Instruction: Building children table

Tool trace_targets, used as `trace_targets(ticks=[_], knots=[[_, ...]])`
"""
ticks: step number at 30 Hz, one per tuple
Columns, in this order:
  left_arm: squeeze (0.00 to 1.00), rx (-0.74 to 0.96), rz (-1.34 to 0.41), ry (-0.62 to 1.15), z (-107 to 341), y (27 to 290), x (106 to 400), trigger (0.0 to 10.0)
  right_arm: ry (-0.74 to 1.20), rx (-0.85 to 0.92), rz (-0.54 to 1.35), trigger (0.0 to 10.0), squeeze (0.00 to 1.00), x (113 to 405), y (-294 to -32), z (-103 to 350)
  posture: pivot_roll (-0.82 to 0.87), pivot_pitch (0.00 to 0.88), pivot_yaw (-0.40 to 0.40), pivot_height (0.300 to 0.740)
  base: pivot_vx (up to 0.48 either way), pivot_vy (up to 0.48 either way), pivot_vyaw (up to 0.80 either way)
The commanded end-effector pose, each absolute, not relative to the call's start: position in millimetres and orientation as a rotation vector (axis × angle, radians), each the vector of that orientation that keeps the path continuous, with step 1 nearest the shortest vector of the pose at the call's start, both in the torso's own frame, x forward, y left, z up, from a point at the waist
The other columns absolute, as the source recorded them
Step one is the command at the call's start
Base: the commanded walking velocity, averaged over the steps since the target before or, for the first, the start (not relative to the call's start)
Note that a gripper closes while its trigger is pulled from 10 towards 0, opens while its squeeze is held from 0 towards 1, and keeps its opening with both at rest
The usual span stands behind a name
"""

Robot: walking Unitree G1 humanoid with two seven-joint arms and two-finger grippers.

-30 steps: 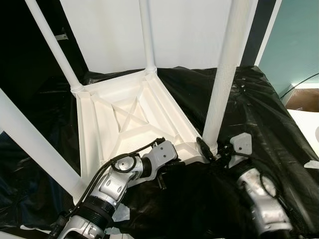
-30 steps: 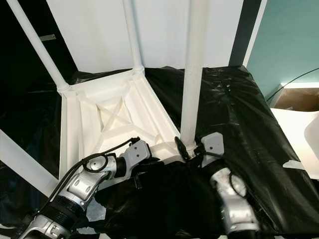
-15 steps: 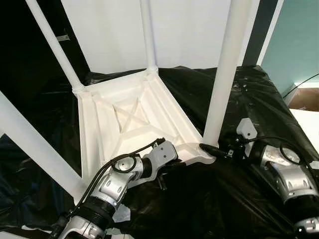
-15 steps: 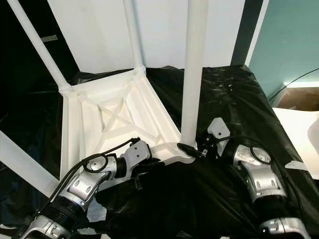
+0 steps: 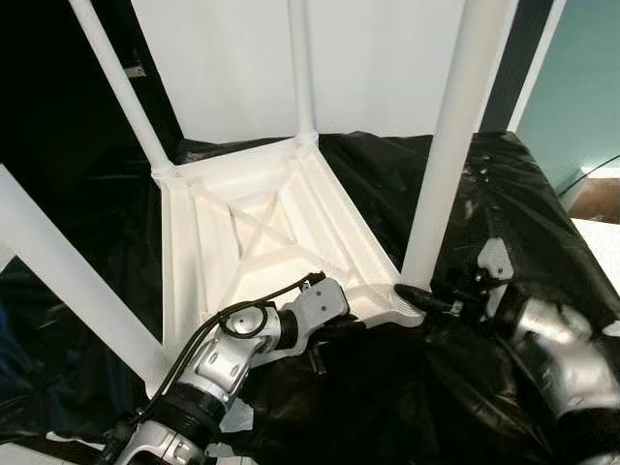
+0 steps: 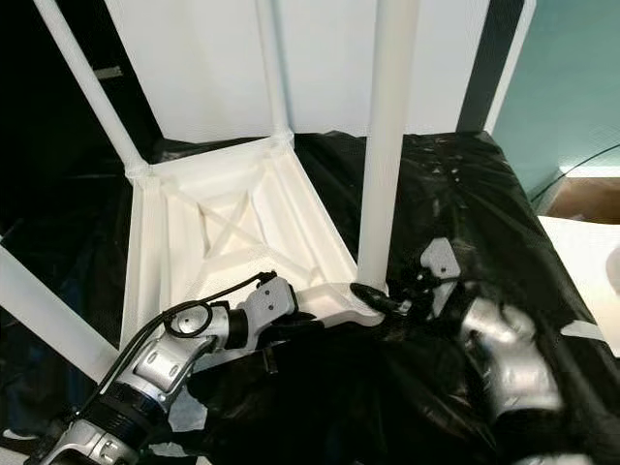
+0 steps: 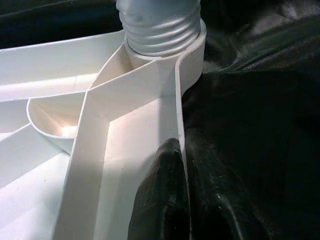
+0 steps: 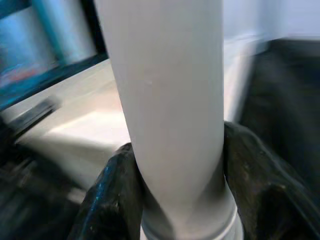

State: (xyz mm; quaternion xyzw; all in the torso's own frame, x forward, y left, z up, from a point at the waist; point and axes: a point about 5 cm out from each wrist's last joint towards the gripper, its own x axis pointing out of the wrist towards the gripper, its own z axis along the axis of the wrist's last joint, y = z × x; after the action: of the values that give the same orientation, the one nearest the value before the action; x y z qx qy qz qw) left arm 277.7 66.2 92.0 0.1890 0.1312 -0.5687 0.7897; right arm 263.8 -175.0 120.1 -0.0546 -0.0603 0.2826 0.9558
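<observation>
A white children's table top (image 5: 252, 232) lies upside down on a black plastic sheet (image 5: 504, 194), its legs pointing up. My left gripper (image 5: 347, 329) is shut on the table's front rim (image 7: 177, 100), one black finger (image 7: 162, 200) inside the rim and one outside, close to the threaded leg socket (image 7: 160, 25). My right gripper (image 5: 415, 294) is shut around the base of the near-right leg (image 5: 450, 145). In the right wrist view that leg (image 8: 170, 100) stands between the two black fingers (image 8: 112, 195), which press against both of its sides.
Three more white legs rise from the other corners: far left (image 5: 121, 92), far middle (image 5: 300, 68) and near left (image 5: 68, 281). A white panel (image 5: 378, 58) stands behind. At the right are a teal wall (image 5: 591, 87) and a brown box (image 5: 596, 199).
My right forearm has swung from below the leg out to the right, its wrist turning around the leg's base while still gripping. The left gripper has stayed on the rim. The camera shifted slightly.
</observation>
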Motion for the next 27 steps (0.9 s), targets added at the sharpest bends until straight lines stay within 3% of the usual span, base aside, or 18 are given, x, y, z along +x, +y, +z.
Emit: trace_targets(ticks=[1,4,10,11,12,13,16,18,19,22,27], knots=[[0.15,0.411,-1.166,0.485,55.2,83.5,267.5,10.0,-0.144,-0.138,0.28,0.0,0.0,259.6,-186.5,120.8,-0.03,0.0,0.042,0.74,0.0,0.0,0.0],[0.15,0.417,-1.166,0.488,55.3,85.4,268.5,10.0,-0.167,-0.142,0.19,0.0,0.0,259.0,-193.6,124.7,-0.03,0.0,0.046,0.74,0.0,0.0,0.0],[0.15,0.421,-1.166,0.489,55.3,84.6,270.0,10.0,-0.155,-0.15,0.207,0.0,0.0,257.4,-190.0,125.0,-0.04,0.0,0.047,0.74,0.0,0.0,0.0],[0.15,0.42,-1.167,0.488,55.4,83.9,270.0,10.0,-0.129,-0.142,0.259,10.0,0.11,258.3,-186.8,122.0,-0.04,0.0,0.047,0.74,0.0,0.0,0.0],[0.15,0.42,-1.167,0.488,55.4,83.9,270.0,10.0,-0.129,-0.142,0.259,10.0,0.11,258.3,-186.8,122.0,-0.04,0.0,0.047,0.74,0.0,0.0,0.0],[0.15,0.419,-1.168,0.487,55.3,83.4,269.7,10.0,-0.106,-0.128,0.327,10.0,1.0,259.3,-183.0,118.9,-0.04,0.0,0.047,0.74,0.0,0.0,0.0],[0.15,0.418,-1.172,0.488,54.4,83.2,269.2,10.0,-0.063,-0.134,0.481,10.0,1.0,261.1,-173.9,113.7,-0.05,0.0,0.047,0.74,0.0,0.0,0.0],[0.15,0.418,-1.172,0.488,54.4,83.2,269.2,10.0,-0.063,-0.134,0.481,10.0,1.0,261.1,-173.9,113.7,-0.05,0.0,0.047,0.74,0.0,0.0,0.0],[0.15,0.417,-1.172,0.489,54.1,83.2,269.2,10.0,-0.054,-0.165,0.588,10.0,0.0,265.1,-172.0,114.2,-0.05,0.0,0.048,0.74,0.0,0.0,0.0],[0.15,0.414,-1.174,0.49,53.3,81.8,268.6,10.0,-0.018,-0.238,0.806,10.0,0.0,275.6,-176.5,122.9,-0.05,0.0,0.047,0.74,0.0,0.0,0.0],[0.15,0.409,-1.171,0.487,53.4,79.9,268.9,10.0,0.019,-0.333,0.923,10.0,0.0,288.0,-188.3,134.1,-0.04,0.0,0.034,0.74,0.0,0.0,0.0]])
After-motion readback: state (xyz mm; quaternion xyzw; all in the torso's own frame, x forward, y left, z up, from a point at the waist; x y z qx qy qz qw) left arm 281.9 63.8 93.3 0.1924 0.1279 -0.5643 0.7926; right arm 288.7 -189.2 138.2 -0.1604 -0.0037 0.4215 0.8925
